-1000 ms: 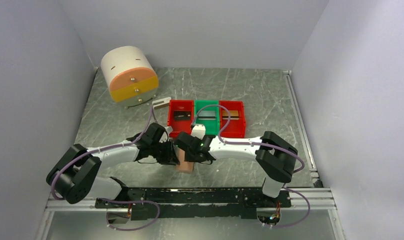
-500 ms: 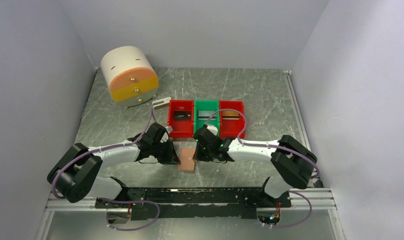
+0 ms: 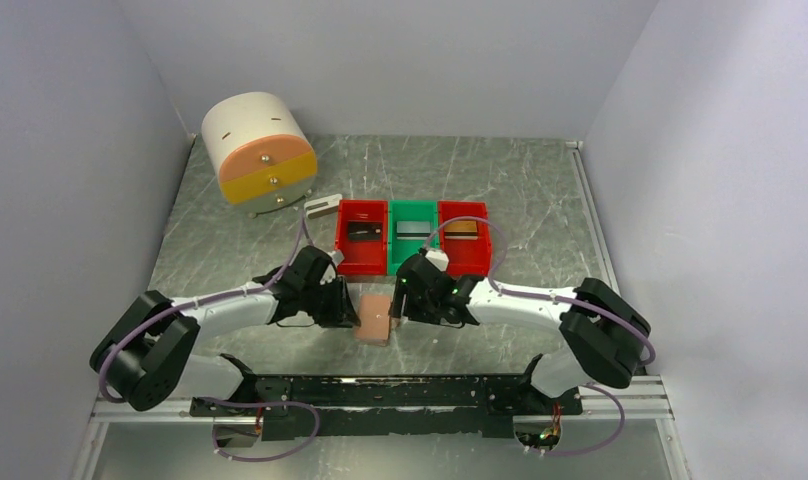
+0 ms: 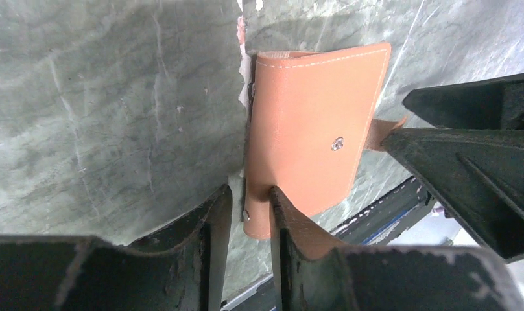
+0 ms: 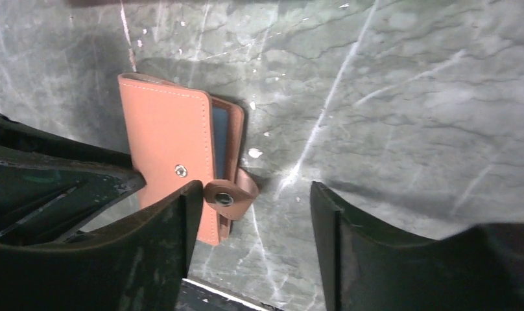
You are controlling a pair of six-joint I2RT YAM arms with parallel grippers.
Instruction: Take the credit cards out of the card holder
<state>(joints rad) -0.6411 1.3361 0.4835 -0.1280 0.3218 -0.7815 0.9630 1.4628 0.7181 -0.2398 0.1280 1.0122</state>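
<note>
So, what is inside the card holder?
The card holder lies nearly folded shut. Only a narrow blue strip of inner pocket shows at its open edge. The cover hides whether any card is inside.

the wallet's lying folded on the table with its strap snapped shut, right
Not quite. The wallet is lying folded, but its strap is unsnapped and hangs loose off the edge. The right wrist view shows it.

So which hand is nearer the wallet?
Left. The left hand straddles an edge of the wallet; the right hand is open beside its strap, wallet outside its fingers.
</note>
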